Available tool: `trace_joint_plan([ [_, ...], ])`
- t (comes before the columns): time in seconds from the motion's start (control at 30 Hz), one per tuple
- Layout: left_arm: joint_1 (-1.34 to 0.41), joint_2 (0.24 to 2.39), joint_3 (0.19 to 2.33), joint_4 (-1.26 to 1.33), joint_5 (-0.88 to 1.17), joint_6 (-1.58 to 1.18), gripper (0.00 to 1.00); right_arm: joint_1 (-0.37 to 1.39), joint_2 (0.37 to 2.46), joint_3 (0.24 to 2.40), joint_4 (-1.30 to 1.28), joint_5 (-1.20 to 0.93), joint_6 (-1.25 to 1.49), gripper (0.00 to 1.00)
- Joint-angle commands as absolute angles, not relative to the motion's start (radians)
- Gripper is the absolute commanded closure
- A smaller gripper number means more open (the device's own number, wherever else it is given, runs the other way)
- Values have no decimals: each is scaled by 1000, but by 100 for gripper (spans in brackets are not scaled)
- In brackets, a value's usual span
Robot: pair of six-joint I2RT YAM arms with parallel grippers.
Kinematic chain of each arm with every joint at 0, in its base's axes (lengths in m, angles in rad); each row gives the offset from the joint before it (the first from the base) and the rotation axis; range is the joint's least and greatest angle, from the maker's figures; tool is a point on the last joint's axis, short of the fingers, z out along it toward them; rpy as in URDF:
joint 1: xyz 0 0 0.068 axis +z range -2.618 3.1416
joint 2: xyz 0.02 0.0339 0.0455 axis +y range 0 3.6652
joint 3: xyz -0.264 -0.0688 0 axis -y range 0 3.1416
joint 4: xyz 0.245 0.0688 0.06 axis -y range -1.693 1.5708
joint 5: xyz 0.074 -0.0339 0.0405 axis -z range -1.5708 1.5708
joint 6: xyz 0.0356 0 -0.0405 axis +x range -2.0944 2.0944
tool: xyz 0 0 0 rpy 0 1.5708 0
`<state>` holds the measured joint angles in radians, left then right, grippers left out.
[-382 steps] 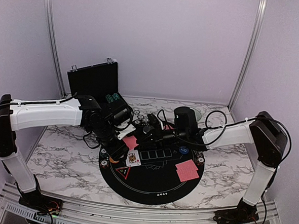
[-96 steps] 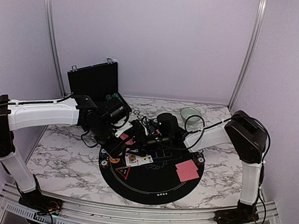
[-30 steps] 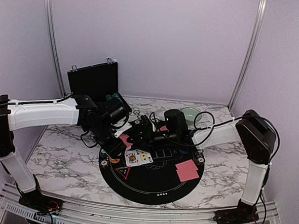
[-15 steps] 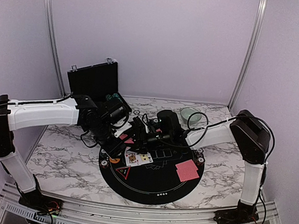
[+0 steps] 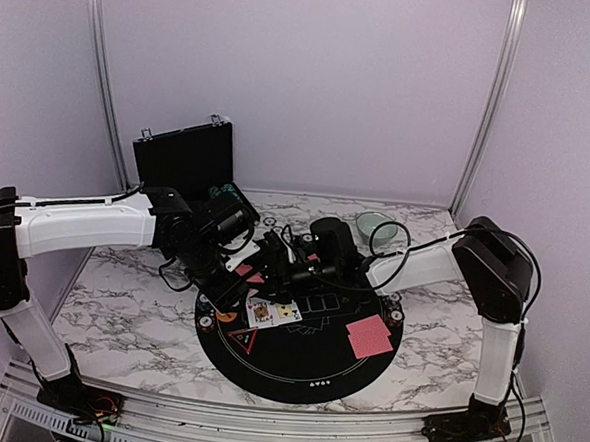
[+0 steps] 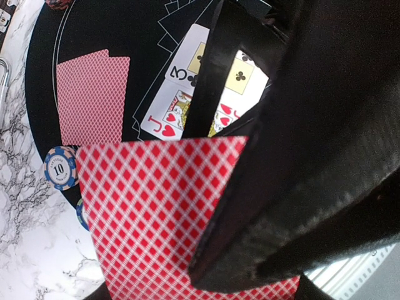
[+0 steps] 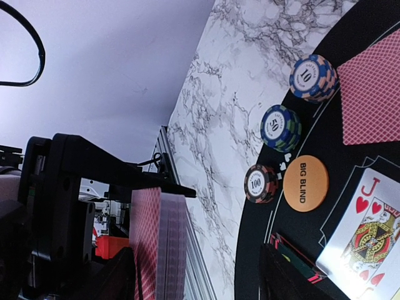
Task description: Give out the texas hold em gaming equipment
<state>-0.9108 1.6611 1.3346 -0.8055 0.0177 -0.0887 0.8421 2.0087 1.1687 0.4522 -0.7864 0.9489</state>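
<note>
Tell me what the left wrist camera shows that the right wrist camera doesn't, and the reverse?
Only the left wrist view: the three of clubs. Only the right wrist view: the orange Big Blind button, the 50 chips and the 100 chips. Both: the jack of hearts, the red-backed deck and the black mat.

top view looks down from behind — wrist views, close, share jack card [image 6: 165, 115].
</note>
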Motion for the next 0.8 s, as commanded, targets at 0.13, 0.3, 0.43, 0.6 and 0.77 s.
trace_joint_plan([
  [0.13, -914, 1640, 1357, -810, 21, -81, 50, 823, 1997, 1167, 437, -752, 932, 36],
  [0.3, -913, 1638, 1355, -810, 19, -81, 50, 816, 1991, 1157, 440, -749, 932, 37],
  [0.43, -914, 1638, 1353, -810, 18, -81, 50, 814, 1984, 1152, 441, -749, 933, 37],
  [0.6, -913, 1640, 1353, -808, 18, -81, 50, 810, 1973, 1149, 441, -747, 931, 38],
  [0.77, -913, 1641, 1352, -808, 18, -80, 50, 811, 1955, 1150, 442, -753, 934, 38],
])
